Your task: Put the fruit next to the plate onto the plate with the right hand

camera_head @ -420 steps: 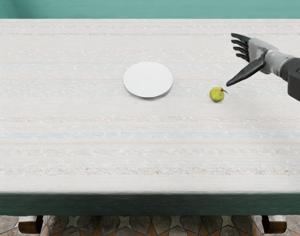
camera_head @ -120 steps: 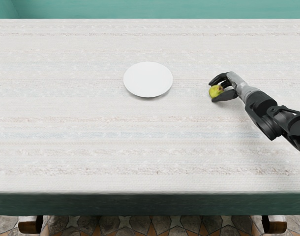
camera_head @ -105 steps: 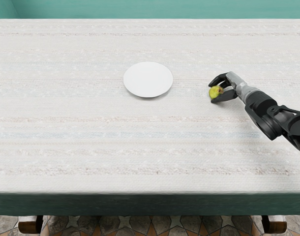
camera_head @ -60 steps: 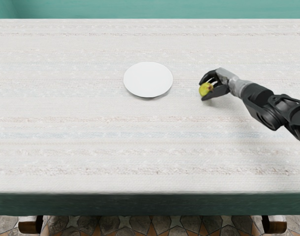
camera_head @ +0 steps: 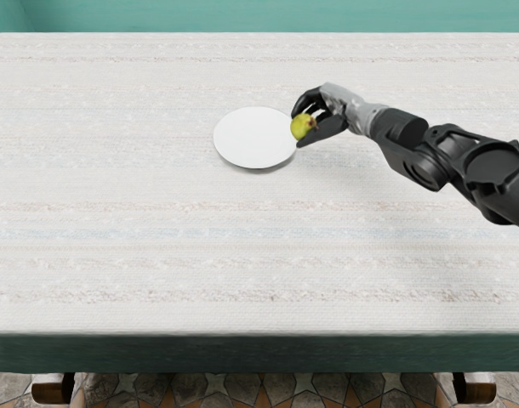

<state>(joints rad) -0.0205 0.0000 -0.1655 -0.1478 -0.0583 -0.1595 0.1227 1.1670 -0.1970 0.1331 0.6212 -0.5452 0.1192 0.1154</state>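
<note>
A small green pear [camera_head: 303, 126] hangs just above the right rim of the round white plate [camera_head: 253, 138], which lies flat near the middle of the table. My right hand [camera_head: 315, 119] is shut on the pear, dark fingers curled around it from the right. Its arm [camera_head: 438, 157] reaches in from the picture's right edge. The pear's right side is hidden by the fingers. The left arm does not show.
The table [camera_head: 157, 238] carries a pale striped cloth. Its front edge runs along the bottom, with a teal wall behind the far edge.
The right hand closed on the pear at the plate's right, lifted it and carried it leftward to the plate's right rim. The plate has stayed put.
</note>
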